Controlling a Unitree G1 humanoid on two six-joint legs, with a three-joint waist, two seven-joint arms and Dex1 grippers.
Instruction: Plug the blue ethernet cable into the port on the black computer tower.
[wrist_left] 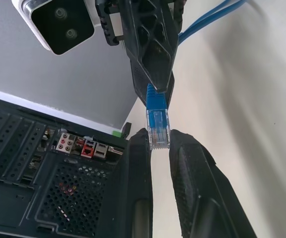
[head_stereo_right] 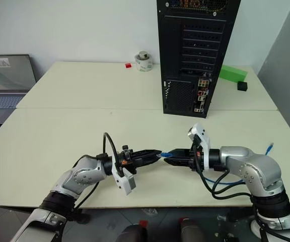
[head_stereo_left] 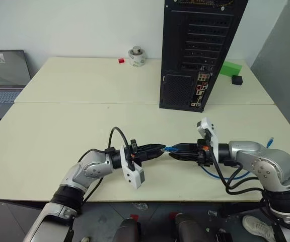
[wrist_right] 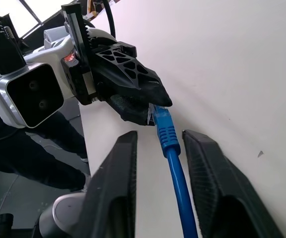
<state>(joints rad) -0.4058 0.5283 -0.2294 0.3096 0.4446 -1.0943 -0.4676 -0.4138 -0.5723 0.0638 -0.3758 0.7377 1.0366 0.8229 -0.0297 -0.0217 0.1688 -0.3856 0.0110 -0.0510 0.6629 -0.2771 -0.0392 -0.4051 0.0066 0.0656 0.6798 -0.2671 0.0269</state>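
Left hand (head_stereo_left: 161, 148) clamped on the clear plug of the blue ethernet cable (wrist_left: 157, 116), right hand (head_stereo_left: 171, 153) fingers apart astride the cord, above the desk (head_stereo_left: 59, 126).

Left gripper (wrist_left: 159, 144): its two black fingers are clamped on the clear plug, one on each side.
Blue ethernet cable (wrist_left: 157, 121): its plug is sitting between those fingertips, the blue boot behind it.
Right gripper (wrist_left: 155, 89): it is pointing at the left one, tips over the boot, cord trailing behind.
Black computer tower (wrist_left: 43, 183): it is showing mesh vent, slot covers and coloured ports.
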